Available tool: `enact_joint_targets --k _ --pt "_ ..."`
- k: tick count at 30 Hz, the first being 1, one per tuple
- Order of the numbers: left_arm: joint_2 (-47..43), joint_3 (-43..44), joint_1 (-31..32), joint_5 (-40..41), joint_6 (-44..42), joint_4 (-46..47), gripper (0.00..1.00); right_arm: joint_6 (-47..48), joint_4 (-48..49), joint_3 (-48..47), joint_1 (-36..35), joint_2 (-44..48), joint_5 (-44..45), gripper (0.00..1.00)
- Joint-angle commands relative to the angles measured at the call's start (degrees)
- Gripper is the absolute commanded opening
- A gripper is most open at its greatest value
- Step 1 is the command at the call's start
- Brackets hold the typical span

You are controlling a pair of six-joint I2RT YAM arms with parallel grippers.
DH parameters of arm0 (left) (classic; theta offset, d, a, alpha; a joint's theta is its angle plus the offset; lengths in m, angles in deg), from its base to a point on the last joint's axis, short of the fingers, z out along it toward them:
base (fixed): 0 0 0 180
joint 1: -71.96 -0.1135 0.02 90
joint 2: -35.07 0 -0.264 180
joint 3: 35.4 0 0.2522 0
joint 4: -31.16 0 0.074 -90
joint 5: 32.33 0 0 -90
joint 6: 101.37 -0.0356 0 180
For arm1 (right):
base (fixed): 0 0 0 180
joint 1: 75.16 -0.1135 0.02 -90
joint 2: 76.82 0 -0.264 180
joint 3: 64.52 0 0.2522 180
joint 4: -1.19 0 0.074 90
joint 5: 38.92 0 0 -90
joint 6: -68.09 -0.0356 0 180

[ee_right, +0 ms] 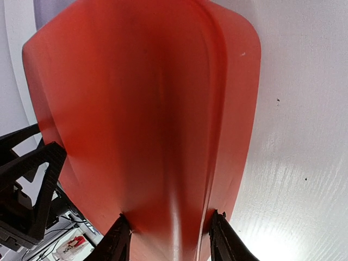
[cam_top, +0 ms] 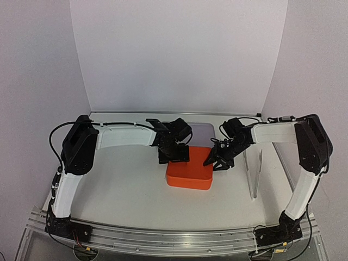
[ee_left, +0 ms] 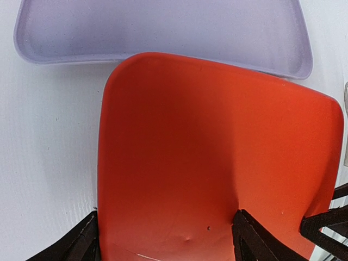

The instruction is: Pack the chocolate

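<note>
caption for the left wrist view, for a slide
left gripper open over the orange box, lavender tray beyond it

The top view looks down from above and behind the arm bases, over the whole table (cam_top: 119,190). Each wrist view hangs very close above the orange box (cam_top: 189,173), framed by the left gripper (ee_left: 166,231) or right gripper (ee_right: 169,223), apparently facing across it from opposite sides. All three views share the box.
</note>
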Motion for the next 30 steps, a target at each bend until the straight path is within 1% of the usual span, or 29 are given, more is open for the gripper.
enact_joint_targets --k 1,4,7,10,13,15,17,19,23,25,30 --pt "3.7 -3.0 5.1 -5.4 -0.3 -1.3 0.79 -2.0 11.2 7.1 -2.1 -3.7 -1.2 0.14" --pt "4.4 -3.4 5.8 -5.8 -0.6 -1.7 0.81 -2.8 18.7 11.3 -2.2 -3.6 -2.8 0.1" --pt "4.0 -5.4 6.0 -6.3 -0.4 -1.2 0.82 -1.7 20.5 13.9 -2.2 -3.7 -1.8 0.0" --pt "3.6 -7.3 6.0 -6.3 -0.1 -0.3 0.83 -1.2 20.9 15.9 -2.1 -3.9 -1.0 0.0" --pt "3.5 -8.1 6.0 -8.3 0.0 0.1 0.83 -1.0 21.4 18.2 -2.1 -3.4 0.0 0.0" --pt "3.1 -8.6 6.0 -8.5 -0.1 0.3 0.83 -1.0 21.2 18.7 -2.1 -2.5 -0.9 0.09" --pt "2.1 -9.3 5.9 -8.7 -0.3 1.1 0.83 -1.4 21.0 18.3 -2.2 -1.6 -2.7 0.25" --pt "0.9 -9.6 6.0 -8.9 -0.6 1.7 0.85 -1.6 19.8 17.2 -2.2 -0.7 -4.0 0.34" --pt "-1.0 -8.6 5.8 -6.7 -1.2 1.2 0.87 -1.3 16.5 14.4 -2.2 0.9 -3.0 0.38" --pt "-1.9 -7.8 5.7 -3.9 -1.2 0.3 0.89 -1.0 13.8 12.5 -2.2 1.8 -2.0 0.43" --pt "-3.9 -7.4 4.9 -0.4 -1.2 -2.0 0.93 -2.4 12.1 11.2 -2.1 4.1 -0.8 0.53"
